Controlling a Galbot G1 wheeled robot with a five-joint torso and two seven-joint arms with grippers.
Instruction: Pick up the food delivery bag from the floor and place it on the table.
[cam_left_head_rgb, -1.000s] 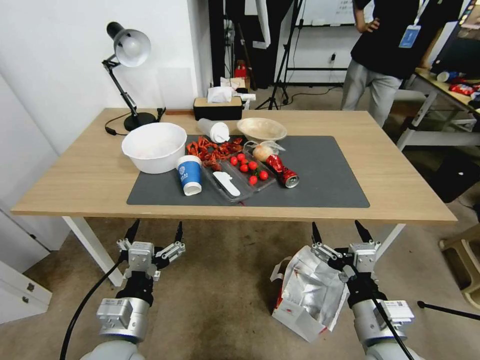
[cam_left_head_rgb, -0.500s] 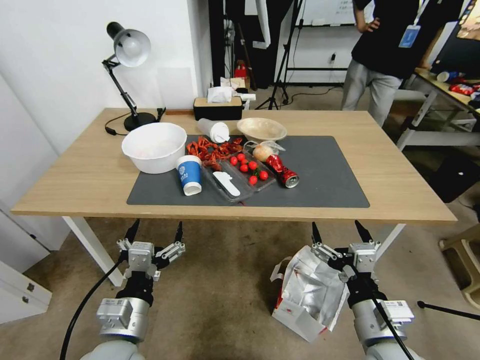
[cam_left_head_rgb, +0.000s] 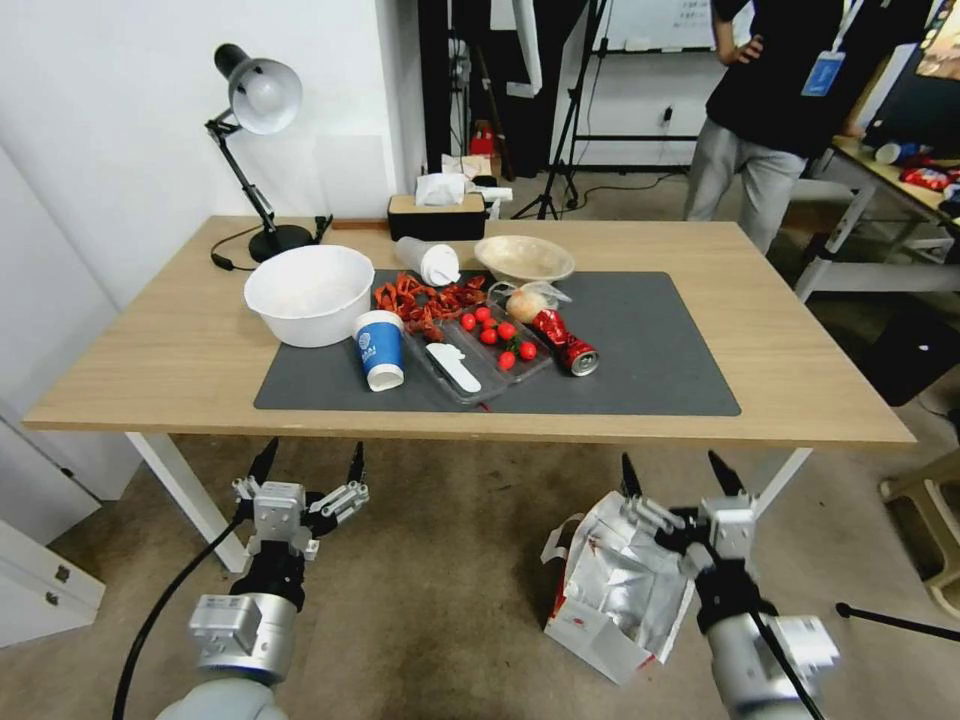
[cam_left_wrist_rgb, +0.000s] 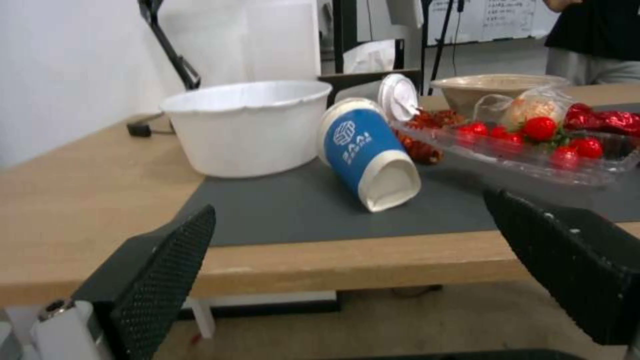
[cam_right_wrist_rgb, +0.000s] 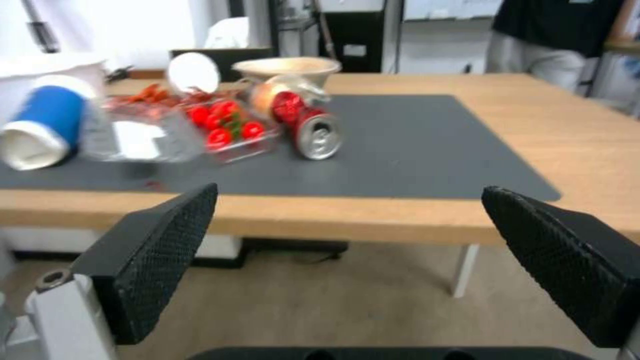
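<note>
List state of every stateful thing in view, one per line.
food delivery bag: on the floor, mouth open, foil lining showing
right gripper: open, above the bag, empty
left gripper: open, empty, below the table edge
blue paper cup: on its side on the mat
red can: on its side, crushed
white cup with lid: on its side
white bowl: upright
desk lamp: unlit
</note>
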